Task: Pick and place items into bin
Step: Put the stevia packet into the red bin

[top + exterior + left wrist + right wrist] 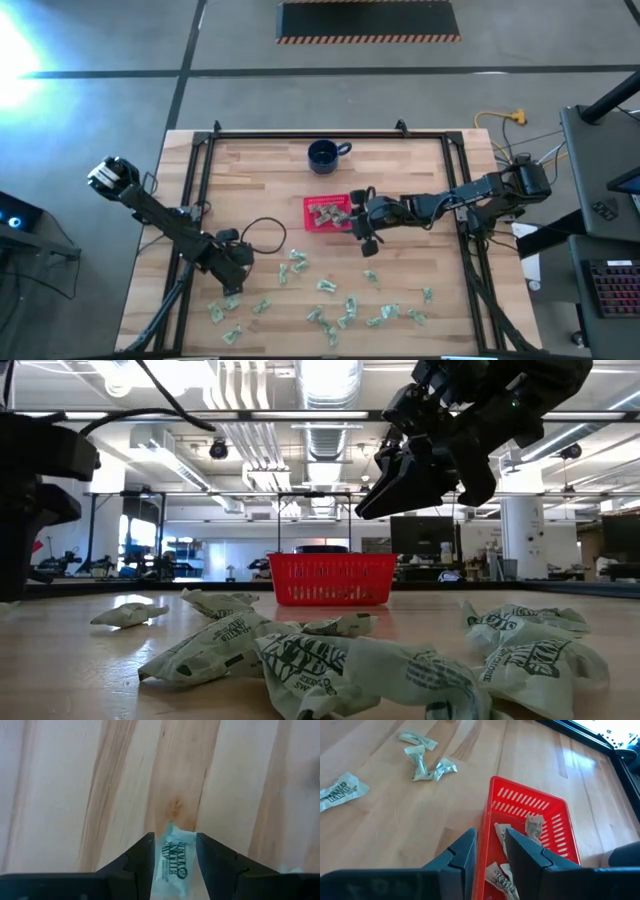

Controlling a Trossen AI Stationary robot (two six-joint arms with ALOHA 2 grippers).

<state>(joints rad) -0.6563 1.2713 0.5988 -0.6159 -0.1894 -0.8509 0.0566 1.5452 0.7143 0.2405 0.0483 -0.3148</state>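
Right pincer hangs over the red bin's rim, fingers apart, empty. Left pincer straddles one item on the counter, grip unclear

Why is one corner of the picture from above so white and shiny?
High view: bright glare washes out the floor at the upper left, beyond the table. Low view: the nearest wrappers look soft and blurry, while the red bin behind them is sharper. Left wrist view: the wood looks pale and washed out.

Red bin, green-printed pale items
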